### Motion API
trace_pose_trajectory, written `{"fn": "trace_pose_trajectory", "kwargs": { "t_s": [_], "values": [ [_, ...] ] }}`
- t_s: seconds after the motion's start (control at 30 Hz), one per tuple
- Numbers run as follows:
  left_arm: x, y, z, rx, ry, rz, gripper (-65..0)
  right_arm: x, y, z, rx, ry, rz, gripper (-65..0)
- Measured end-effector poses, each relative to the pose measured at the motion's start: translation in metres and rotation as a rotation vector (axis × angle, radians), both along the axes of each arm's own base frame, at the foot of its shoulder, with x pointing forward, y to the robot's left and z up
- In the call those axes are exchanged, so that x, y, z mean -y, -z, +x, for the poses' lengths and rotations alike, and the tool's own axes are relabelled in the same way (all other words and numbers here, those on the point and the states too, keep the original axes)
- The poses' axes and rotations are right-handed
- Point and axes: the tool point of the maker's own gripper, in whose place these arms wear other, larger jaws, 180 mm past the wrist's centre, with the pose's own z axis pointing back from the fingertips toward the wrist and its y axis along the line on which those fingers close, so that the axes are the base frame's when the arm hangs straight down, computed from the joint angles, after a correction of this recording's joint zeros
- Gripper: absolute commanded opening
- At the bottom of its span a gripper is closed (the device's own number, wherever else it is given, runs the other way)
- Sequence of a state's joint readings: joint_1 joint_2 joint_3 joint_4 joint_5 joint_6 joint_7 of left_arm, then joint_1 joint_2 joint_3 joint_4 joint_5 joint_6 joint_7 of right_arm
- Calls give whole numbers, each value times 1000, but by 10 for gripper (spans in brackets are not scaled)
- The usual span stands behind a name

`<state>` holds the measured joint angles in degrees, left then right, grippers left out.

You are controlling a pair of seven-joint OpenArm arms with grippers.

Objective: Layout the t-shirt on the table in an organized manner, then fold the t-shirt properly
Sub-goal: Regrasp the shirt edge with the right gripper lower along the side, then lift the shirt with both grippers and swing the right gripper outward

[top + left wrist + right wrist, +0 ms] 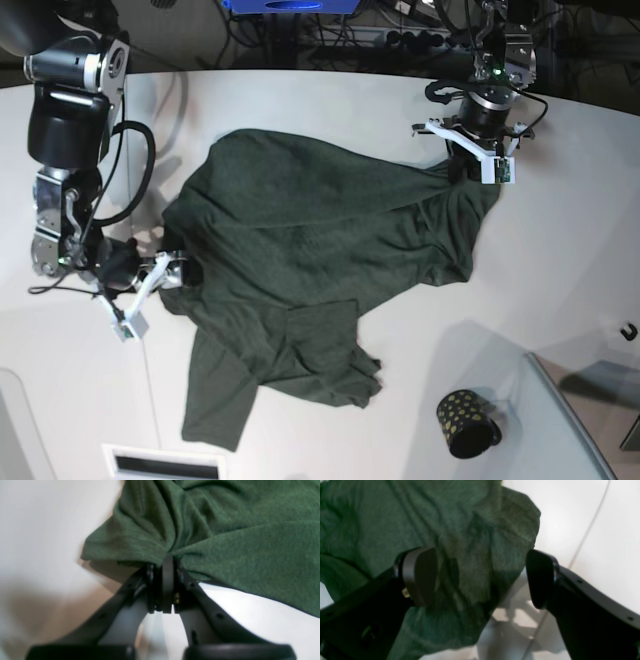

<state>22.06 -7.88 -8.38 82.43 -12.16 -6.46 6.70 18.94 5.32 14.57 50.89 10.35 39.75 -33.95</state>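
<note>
Fabric of the t-shirt [300,230] lay rumpled across the tabletop [560,250]. At upper right, the left pincer [168,562] clamped a bunched edge. The right pincer [480,577], at left, gaped wide, holding nothing.

Left claw [168,562] pinched closed on t-shirt [250,535]; right claw [480,577] spread wide, holding nothing.

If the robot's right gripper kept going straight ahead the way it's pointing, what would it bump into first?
Probably the t-shirt: the right gripper stands open with green cloth right ahead between its pads, though depth is hard to judge.
</note>
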Motion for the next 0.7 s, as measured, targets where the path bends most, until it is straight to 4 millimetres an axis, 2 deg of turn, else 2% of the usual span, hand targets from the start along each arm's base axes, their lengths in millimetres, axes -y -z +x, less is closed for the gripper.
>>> {"fn": "trace_pose_trajectory", "kwargs": {
  "t_s": [0.2,0.23,0.27,0.3,0.4,0.43,0.5,0.57,0.7],
  "values": [
    [-1,-1,1,4,0,2,-650,-10,15,6,-38,28,75,-141],
    [-1,-1,0,4,0,1,-650,-12,15,8,-33,37,90,-170],
    [-1,-1,0,4,-1,1,-650,-13,17,8,-36,40,98,-221],
    [-1,-1,0,4,-1,1,-650,-13,18,8,-37,42,101,-306],
    [-1,-1,1,5,-1,1,-650,-13,19,6,-44,40,97,-615],
    [-1,-1,0,4,-1,1,-650,-13,20,6,-44,41,97,-650],
    [-1,-1,0,4,-1,1,-650,-11,19,6,-42,42,95,-630],
    [-1,-1,1,5,-1,1,-650,-4,16,6,-25,44,76,-650],
    [0,-1,0,4,-1,0,-650,13,3,-1,58,41,9,-650]
  ]
}}
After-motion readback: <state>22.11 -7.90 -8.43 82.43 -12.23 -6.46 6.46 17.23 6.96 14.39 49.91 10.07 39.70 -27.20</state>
